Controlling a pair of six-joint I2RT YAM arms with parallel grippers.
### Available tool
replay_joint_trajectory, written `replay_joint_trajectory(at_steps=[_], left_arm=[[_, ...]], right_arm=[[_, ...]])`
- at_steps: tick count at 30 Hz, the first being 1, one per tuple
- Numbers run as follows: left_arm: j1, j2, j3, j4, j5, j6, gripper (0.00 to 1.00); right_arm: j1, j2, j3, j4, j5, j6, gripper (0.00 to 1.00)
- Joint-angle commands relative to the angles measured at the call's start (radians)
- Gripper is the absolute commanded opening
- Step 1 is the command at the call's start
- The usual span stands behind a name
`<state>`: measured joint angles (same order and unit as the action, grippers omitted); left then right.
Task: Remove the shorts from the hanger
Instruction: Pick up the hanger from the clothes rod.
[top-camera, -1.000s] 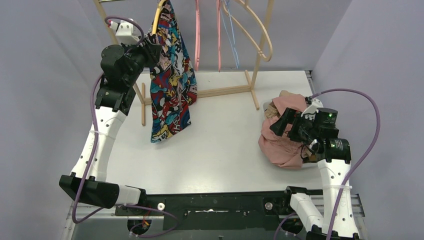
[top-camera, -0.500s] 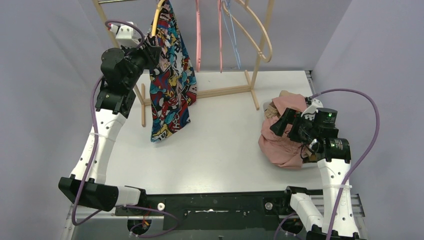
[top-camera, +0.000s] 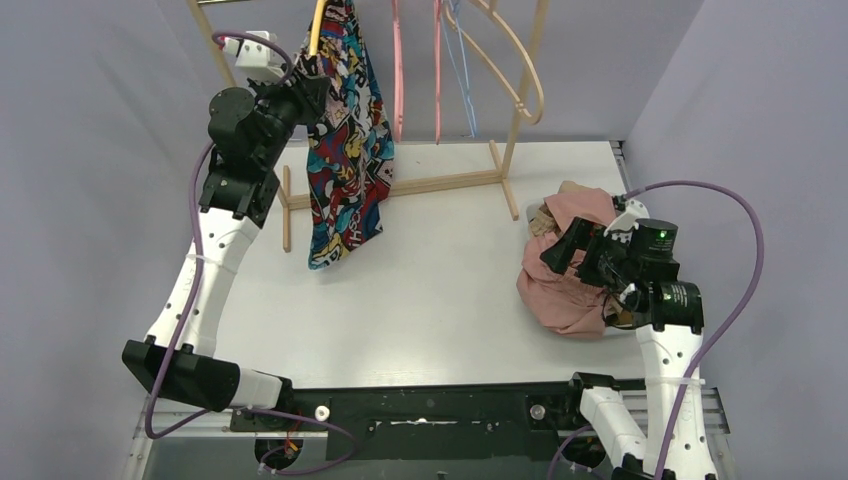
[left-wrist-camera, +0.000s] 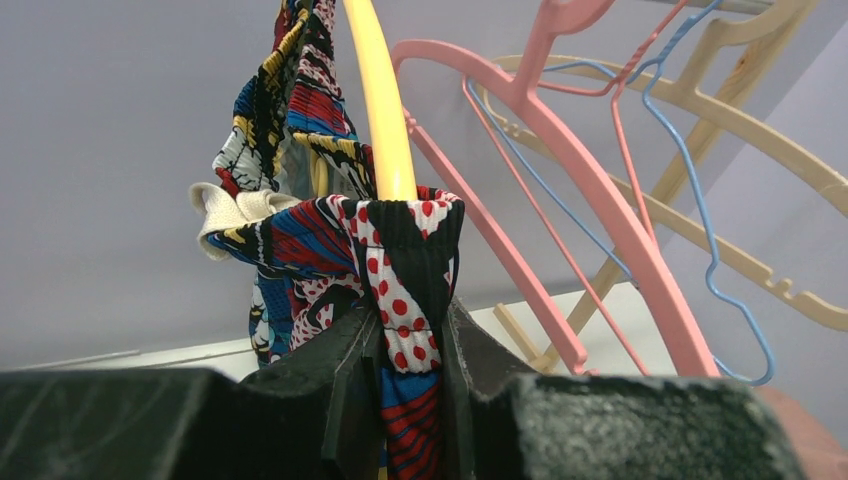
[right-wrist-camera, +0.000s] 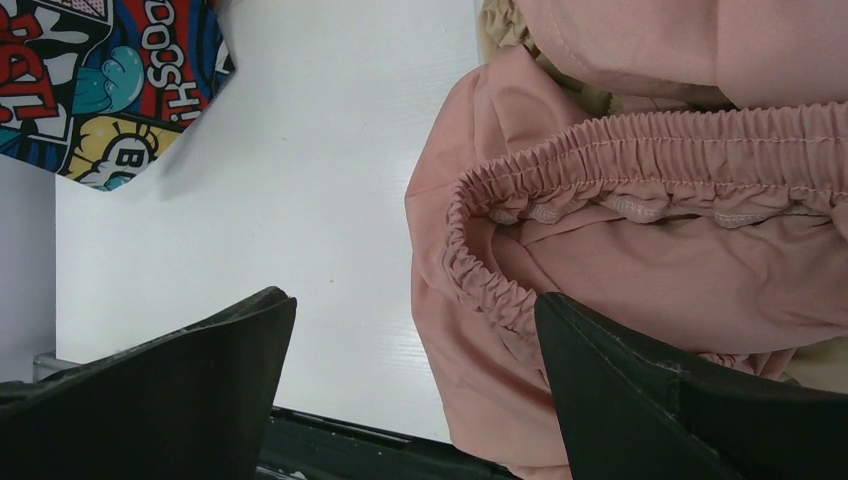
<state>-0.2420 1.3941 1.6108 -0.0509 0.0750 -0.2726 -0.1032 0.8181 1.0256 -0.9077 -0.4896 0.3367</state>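
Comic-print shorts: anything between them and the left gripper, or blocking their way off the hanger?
Nothing between: the left gripper is shut on the comic-print shorts at the waistband. The yellow hanger runs through that waistband; the pink hanger hangs close beside it.

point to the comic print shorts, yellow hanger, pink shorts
comic print shorts (top-camera: 345, 170), top external view, hanging cloth
yellow hanger (left-wrist-camera: 383, 110), left wrist view, bar above waistband
pink shorts (right-wrist-camera: 650, 150), right wrist view, gathered waistband

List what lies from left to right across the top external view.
left arm → comic-print shorts → pink hangers → wooden hanger → pink shorts. The grippers are left out, since each overlaps cloth.
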Motion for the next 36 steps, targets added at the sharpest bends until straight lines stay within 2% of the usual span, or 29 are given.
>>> replay_joint_trajectory(at_steps=[1,5,11,20,23,27,31,36], left_arm=[[-0.018,-0.058,0.021,0.284,-0.022,0.028,0.00],[-0.024,-0.088,-0.027,0.322,-0.025,-0.026,0.00],[-0.034,-0.146,-0.127,0.335,-0.031,-0.020,0.00],[-0.033,-0.305,-0.402,0.398,-0.051,-0.079,0.00],[-0.033,-0.347,-0.445,0.352,-0.025,-0.097,0.00],[-0.034,-0.450,-0.585,0.321,0.003,-0.125,0.00],[-0.035,-0.574,-0.717,0.222,0.039,-0.159,0.00],[-0.036,-0.741,-0.883,0.134,0.106,-0.278,0.00]], right_arm=[[0.005,-0.036,-0.003,0.017,-0.004,0.014,0.95],[0.004,-0.030,-0.023,0.037,-0.022,0.028,0.95],[0.005,-0.026,-0.020,0.037,-0.020,0.027,0.95],[0.005,-0.019,-0.027,0.051,-0.030,0.036,0.95],[0.006,-0.019,-0.023,0.060,-0.046,0.041,0.95],[0.006,-0.045,-0.019,0.088,-0.076,0.057,0.95],[0.007,-0.085,-0.016,0.136,-0.108,0.073,0.95],[0.008,-0.134,-0.035,0.235,-0.176,0.120,0.95]])
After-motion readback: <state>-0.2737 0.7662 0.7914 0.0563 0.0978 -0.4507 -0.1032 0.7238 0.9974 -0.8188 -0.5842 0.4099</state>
